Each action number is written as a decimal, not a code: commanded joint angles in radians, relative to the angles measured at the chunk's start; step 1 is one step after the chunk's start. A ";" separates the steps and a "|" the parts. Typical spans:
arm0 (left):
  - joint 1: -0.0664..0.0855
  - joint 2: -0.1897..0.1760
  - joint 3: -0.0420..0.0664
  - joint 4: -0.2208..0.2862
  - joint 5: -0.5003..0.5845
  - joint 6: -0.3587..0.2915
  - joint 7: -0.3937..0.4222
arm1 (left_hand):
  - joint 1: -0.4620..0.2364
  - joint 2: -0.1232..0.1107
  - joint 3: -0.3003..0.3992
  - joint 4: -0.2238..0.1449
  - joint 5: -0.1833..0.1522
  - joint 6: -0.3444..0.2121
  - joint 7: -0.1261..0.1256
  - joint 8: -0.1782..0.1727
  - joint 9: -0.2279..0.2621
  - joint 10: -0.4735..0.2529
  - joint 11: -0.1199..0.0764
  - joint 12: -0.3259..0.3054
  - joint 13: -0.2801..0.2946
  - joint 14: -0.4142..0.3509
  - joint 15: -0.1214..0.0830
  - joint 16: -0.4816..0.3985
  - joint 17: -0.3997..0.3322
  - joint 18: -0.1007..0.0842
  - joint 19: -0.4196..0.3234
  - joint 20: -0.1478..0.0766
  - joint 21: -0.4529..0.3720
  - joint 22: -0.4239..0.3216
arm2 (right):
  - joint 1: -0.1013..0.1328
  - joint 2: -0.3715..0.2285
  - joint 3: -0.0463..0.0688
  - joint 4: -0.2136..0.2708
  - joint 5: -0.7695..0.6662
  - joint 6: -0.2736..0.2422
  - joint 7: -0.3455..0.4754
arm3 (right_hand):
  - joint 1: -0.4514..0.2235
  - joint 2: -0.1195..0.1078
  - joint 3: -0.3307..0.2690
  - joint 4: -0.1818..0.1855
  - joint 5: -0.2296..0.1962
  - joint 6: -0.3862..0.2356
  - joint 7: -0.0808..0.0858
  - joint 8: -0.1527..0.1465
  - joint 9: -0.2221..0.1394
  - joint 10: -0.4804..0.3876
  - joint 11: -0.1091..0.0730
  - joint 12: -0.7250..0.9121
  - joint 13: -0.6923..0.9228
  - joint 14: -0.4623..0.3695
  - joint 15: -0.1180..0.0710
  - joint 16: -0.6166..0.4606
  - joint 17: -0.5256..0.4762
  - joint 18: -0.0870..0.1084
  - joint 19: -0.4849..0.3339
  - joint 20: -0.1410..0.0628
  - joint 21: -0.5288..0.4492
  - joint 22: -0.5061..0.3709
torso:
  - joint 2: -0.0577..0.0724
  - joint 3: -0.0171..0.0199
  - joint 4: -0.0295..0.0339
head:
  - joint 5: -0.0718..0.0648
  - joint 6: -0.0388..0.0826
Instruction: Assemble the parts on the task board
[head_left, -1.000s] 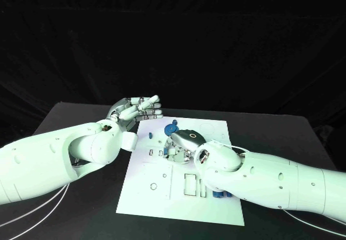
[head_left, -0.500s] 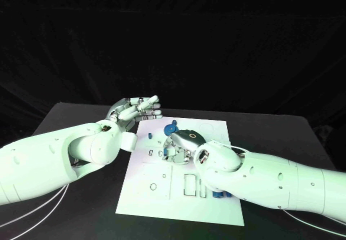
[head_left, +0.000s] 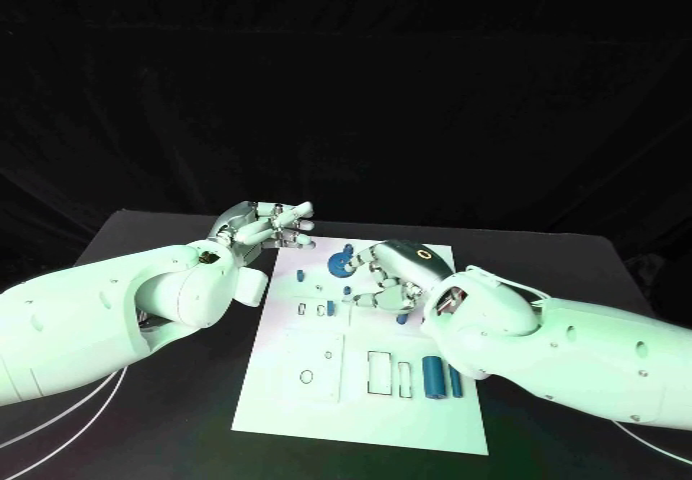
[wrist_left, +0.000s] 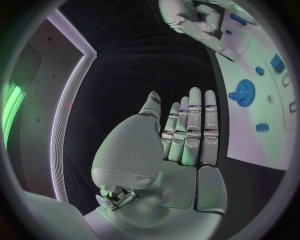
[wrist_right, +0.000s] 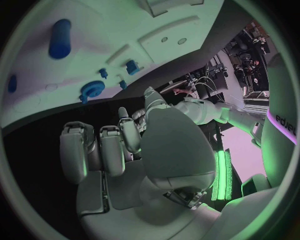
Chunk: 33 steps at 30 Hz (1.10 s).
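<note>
Your right hand (head_left: 392, 272) has lifted off the middle of the task board (head_left: 317, 390) and drawn back toward its right side, fingers curled loosely with nothing between them that you can see, so I read it as empty, though the curl hides the inner pads. That retreat has uncovered what it was hiding: a small blue part (head_left: 402, 319) now shows on the board just beneath its wrist, and two blue cylinders (head_left: 434, 377) lie side by side to the right of the outlined slots. The blue gear (head_left: 345, 263) stands just beside your right fingertips, on the side toward your left hand (head_left: 268, 224). Your left hand has barely shifted; it hovers off the board's far corner, fingers straight and together, holding nothing. To me this looks like a release after seating a piece, with the gear the likely next pick. The board lies flat on a matte black table (head_left: 144, 240), and black drapery closes off the space behind both hands.
</note>
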 joint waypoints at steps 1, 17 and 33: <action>0.002 0.002 0.002 -0.029 -0.293 0.094 -0.178 | -0.007 0.003 -0.006 0.009 0.006 0.027 -0.019 0.012 0.008 0.045 -0.025 0.021 0.016 0.070 -0.026 0.073 0.046 0.007 0.059 -0.031 0.042 0.019 | 0.026 -0.059 0.001 0.052 0.190 -0.038 0.175 | 0.011 0.011 0.004 -0.005 0.014 0.022 -0.012 0.023 0.006 -0.031 -0.009 -0.031 -0.026 0.046 -0.012 -0.034 0.049 0.017 -0.032 -0.008 -0.055 0.128 | -0.016 0.0028 -0.0087 | 0.004 0.000; 0.040 0.076 0.007 -0.118 -0.894 0.416 -0.575 | -0.071 -0.049 0.034 0.134 -0.003 0.058 -0.107 0.203 0.184 0.131 -0.126 0.534 0.498 0.203 -0.130 1.157 1.153 -0.002 0.194 -0.163 0.446 0.272 | 0.081 -0.302 0.002 0.118 0.501 0.049 0.205 | 0.026 0.034 0.008 -0.020 0.115 0.042 -0.024 0.059 0.013 -0.050 -0.025 -0.067 -0.067 0.025 -0.025 -0.108 -0.042 0.037 -0.081 -0.023 -0.154 0.067 | -0.066 0.0220 -0.0155 | 0.031 -0.022; 0.089 0.216 -0.006 -0.157 -1.014 0.569 -0.866 | -0.167 -0.029 -0.083 0.150 0.000 -0.029 -0.120 0.329 0.359 0.114 -0.126 0.891 0.882 0.234 -0.131 1.257 1.308 -0.088 0.357 -0.184 0.924 0.927 | 0.083 -0.326 0.002 0.095 0.417 0.017 0.060 | 0.033 0.038 0.013 -0.025 0.201 0.043 -0.028 0.074 0.016 -0.023 -0.030 -0.048 -0.052 0.029 -0.030 -0.124 -0.053 0.037 -0.075 -0.029 -0.167 0.061 | -0.065 0.0240 -0.0149 | 0.042 -0.028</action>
